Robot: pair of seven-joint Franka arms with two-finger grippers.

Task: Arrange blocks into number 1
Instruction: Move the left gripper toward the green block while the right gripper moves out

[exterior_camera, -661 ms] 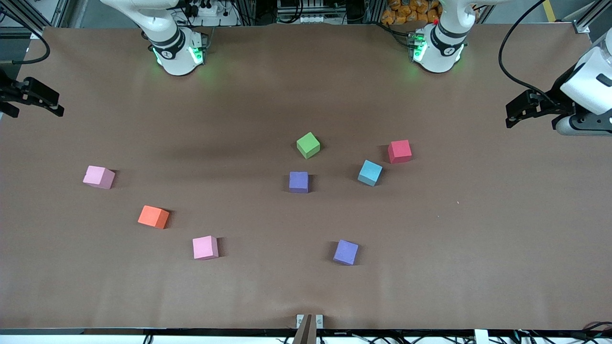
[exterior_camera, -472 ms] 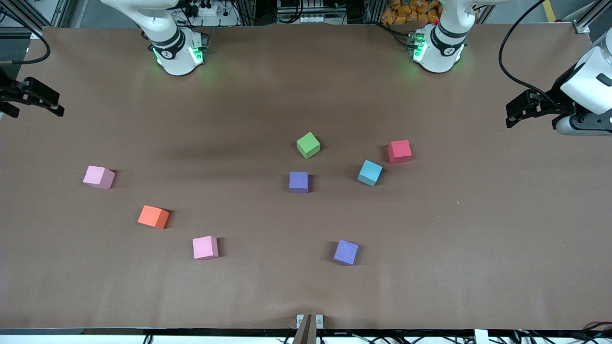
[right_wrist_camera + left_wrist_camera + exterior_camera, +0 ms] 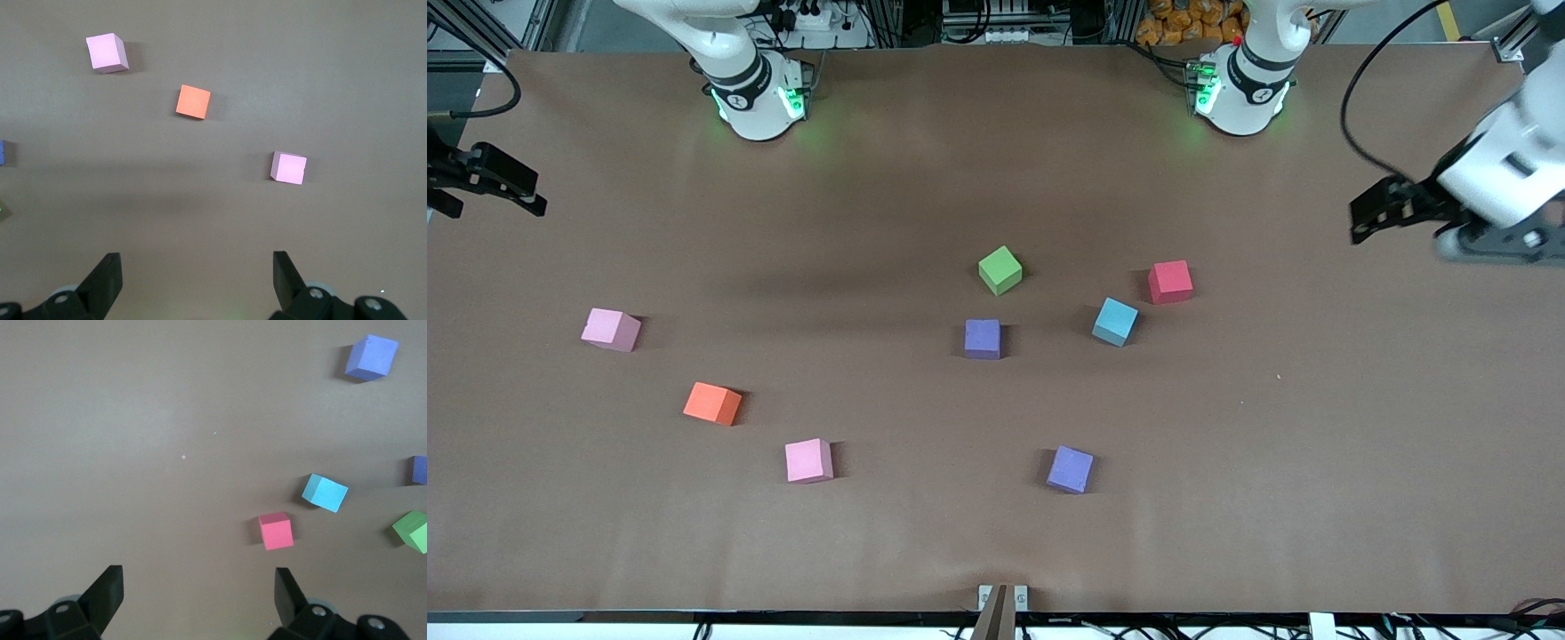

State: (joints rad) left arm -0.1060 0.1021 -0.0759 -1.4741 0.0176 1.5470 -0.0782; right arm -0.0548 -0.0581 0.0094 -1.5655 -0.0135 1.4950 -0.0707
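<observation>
Eight foam blocks lie scattered on the brown table. The green block (image 3: pixel 1000 270), a purple block (image 3: pixel 983 339), the light blue block (image 3: pixel 1115 321) and the red block (image 3: pixel 1169 282) sit near the middle. A second purple block (image 3: pixel 1070 469) lies nearer the camera. Two pink blocks (image 3: pixel 809 460) (image 3: pixel 611 330) and the orange block (image 3: pixel 712 404) lie toward the right arm's end. My left gripper (image 3: pixel 1362 219) hangs open and empty over the left arm's end of the table, apart from the red block (image 3: pixel 276 531). My right gripper (image 3: pixel 496 206) waits open and empty over the table edge at the right arm's end.
The two arm bases (image 3: pixel 760 93) (image 3: pixel 1240 89) stand along the table edge farthest from the camera. A small metal bracket (image 3: pixel 1002 597) sits at the edge nearest the camera. Bare brown table (image 3: pixel 1316 427) spreads around the blocks.
The left arm has shifted a little toward the table's middle, its gripper moving with it. The right arm and all blocks are unchanged.
</observation>
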